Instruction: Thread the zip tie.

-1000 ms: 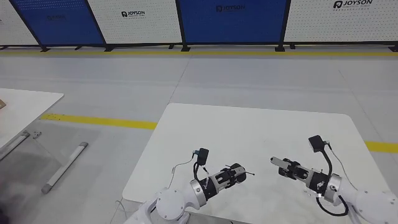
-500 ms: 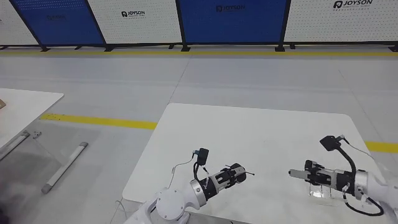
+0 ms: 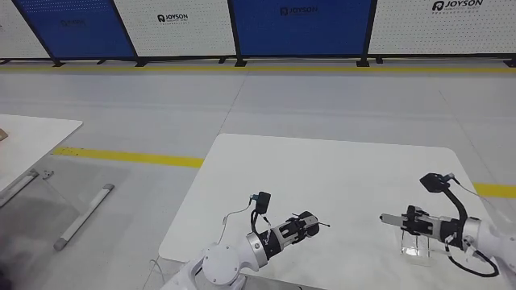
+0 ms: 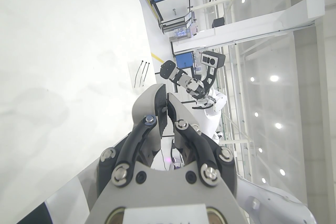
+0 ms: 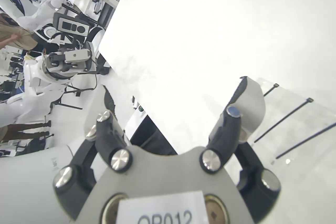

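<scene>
**Three ties on a clear sheet, right claw spread beside them**

We see a smooth, matte white table (image 3: pixel 322 169) with rounded corners. Near its right front lies a thin, glossy clear sheet (image 3: pixel 415 248). The right gripper (image 5: pixel 174 83), with grey shells on black links, hangs just beside the sheet, fingers spread wide. The left gripper (image 4: pixel 164 93) sits near the front edge, well apart, with its ribbed black pads pressed together. A thin black zip tie is pinched there. Three slim black zip ties (image 5: pixel 283 120) lie on the sheet, straight and parallel. Their long axes run front to back, square heads toward the far edge. A right finger hides most of one tie, and another runs off frame.
</scene>
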Controlling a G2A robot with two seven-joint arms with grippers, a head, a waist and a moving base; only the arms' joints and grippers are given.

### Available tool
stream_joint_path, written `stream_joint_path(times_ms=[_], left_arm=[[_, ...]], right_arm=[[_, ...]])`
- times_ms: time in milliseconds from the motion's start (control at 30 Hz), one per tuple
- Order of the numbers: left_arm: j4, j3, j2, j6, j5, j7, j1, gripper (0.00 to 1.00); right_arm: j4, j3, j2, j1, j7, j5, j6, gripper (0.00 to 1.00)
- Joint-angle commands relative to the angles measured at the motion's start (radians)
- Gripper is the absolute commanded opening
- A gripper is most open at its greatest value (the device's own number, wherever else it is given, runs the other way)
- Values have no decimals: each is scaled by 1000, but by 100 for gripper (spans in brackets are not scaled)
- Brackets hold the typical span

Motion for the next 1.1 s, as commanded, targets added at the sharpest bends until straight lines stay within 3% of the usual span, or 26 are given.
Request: stream_joint_path(times_ms=[0, 167, 300, 867, 1067], left_arm=[[0, 0, 0, 0, 0, 0, 0, 0], [0, 0, 0, 0, 0, 0, 0, 0], [0, 0, 0, 0, 0, 0, 0, 0], [0, 0, 0, 0, 0, 0, 0, 0], [0, 0, 0, 0, 0, 0, 0, 0]], right_arm=[[8, 12, 5, 9, 25, -26, 8, 100], [14, 19, 15, 48, 109, -116, 81, 100], [30, -35, 20, 105, 215, -206, 72, 100], [29, -44, 20, 101, 191, -239, 78, 100], [23, -102, 18, 149, 251, -338, 212, 100]])
